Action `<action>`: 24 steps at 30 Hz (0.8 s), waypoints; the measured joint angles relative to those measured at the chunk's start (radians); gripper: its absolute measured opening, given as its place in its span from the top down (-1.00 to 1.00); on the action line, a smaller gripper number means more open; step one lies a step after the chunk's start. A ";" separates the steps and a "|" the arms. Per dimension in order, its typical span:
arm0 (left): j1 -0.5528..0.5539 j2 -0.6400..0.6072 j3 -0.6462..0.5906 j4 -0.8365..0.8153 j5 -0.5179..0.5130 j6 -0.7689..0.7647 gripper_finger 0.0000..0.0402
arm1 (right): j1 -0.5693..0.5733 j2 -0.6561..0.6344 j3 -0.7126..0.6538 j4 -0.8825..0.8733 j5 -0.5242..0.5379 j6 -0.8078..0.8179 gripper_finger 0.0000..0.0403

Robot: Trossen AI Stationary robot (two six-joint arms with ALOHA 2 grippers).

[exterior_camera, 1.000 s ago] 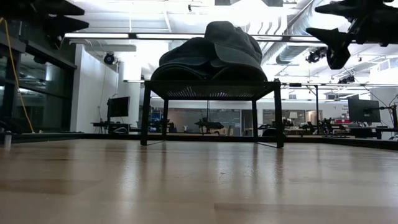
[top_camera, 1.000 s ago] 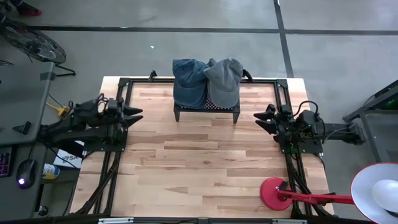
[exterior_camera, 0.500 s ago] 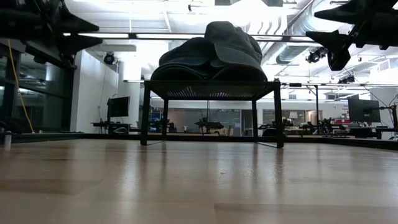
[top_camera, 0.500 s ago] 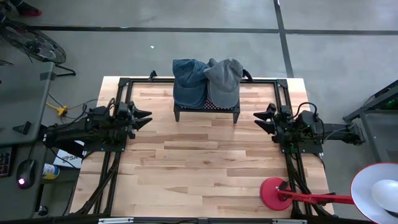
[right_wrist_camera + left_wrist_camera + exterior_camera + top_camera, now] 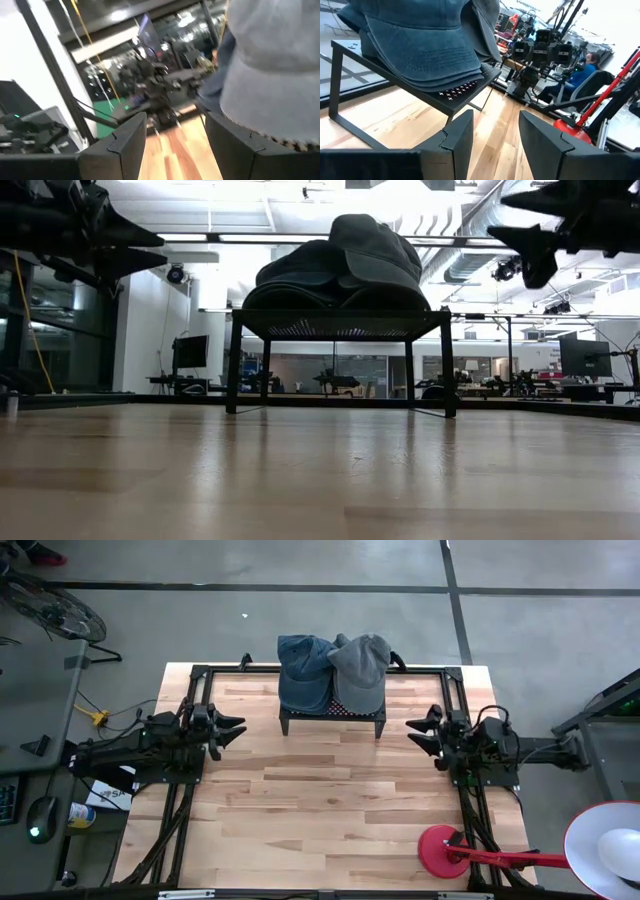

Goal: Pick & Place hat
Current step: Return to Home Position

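Both stacks sit on the shelf at the far middle of the tabletop. The blue caps are on its left half and the gray caps on its right half. The two stacks touch, and the gray edge laps slightly onto the blue. Every cap I can see is up there, so stacking looks done and this reads as the homing step.

The left gripper hangs near the shelf's left end, clear of it, with fingers spread and nothing between them. The right gripper hangs near the right end, also clear, with its fingers open and empty.

Risks from here:
- Both sets of fingers point at the shelf at about cap height in the low view. Any inward swing while homing could clip a brim or the shelf frame.
- The blue brims stop just short of the shelf's front edge in the left wrist view. A light knock there could drag the stack off.
- The gray stack leans on the blue one, so if the blue shifts the gray likely goes with it.
- The shelf looks light and I can't tell whether it's fixed down. A hit on a leg could slide it.

Safest bet is to pull both arms straight back first, then fold.
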 joint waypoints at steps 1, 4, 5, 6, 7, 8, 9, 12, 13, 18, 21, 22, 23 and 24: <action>0.000 0.000 0.000 -0.001 0.000 -0.004 0.22 | 0.000 0.009 0.000 0.018 0.000 -0.009 0.02; 0.000 0.000 0.000 -0.010 0.000 -0.001 0.22 | 0.000 0.035 0.000 0.023 0.011 -0.018 0.02; 0.000 0.000 0.000 -0.010 0.000 -0.001 0.22 | 0.000 0.044 0.000 0.023 0.011 -0.021 0.02; 0.000 0.000 0.000 -0.010 0.000 0.000 0.22 | 0.000 0.051 0.000 0.025 0.011 -0.021 0.02; 0.000 0.000 0.000 -0.010 0.000 0.000 0.22 | 0.000 0.059 0.000 0.030 0.011 -0.021 0.02; 0.000 0.000 0.000 -0.009 0.000 0.000 0.22 | 0.000 0.066 0.000 0.037 0.008 -0.020 0.02; 0.000 0.000 0.000 -0.010 0.000 0.000 0.22 | 0.000 0.075 -0.003 0.056 -0.001 -0.016 0.02; 0.000 0.000 0.000 -0.010 0.000 0.001 0.22 | 0.000 0.094 -0.073 0.252 -0.071 -0.010 0.02; 0.000 0.000 0.000 -0.010 0.000 0.001 0.22 | 0.000 0.098 -0.102 0.323 -0.094 -0.012 0.02; 0.000 0.000 0.000 -0.010 0.000 0.001 0.22 | 0.000 0.096 -0.097 0.259 -0.125 -0.017 0.02; 0.000 0.000 0.000 -0.011 0.000 0.001 0.22 | 0.000 0.088 -0.098 0.177 -0.132 -0.017 0.02; 0.000 0.000 0.000 -0.011 0.000 0.001 0.22 | 0.000 0.083 -0.098 0.136 -0.131 -0.016 0.02; 0.000 0.000 0.000 -0.011 0.001 0.001 0.22 | 0.000 0.078 -0.098 0.093 -0.131 -0.017 0.02; 0.000 0.000 0.000 -0.011 0.001 0.001 0.22 | 0.000 0.071 -0.098 0.057 -0.130 -0.017 0.02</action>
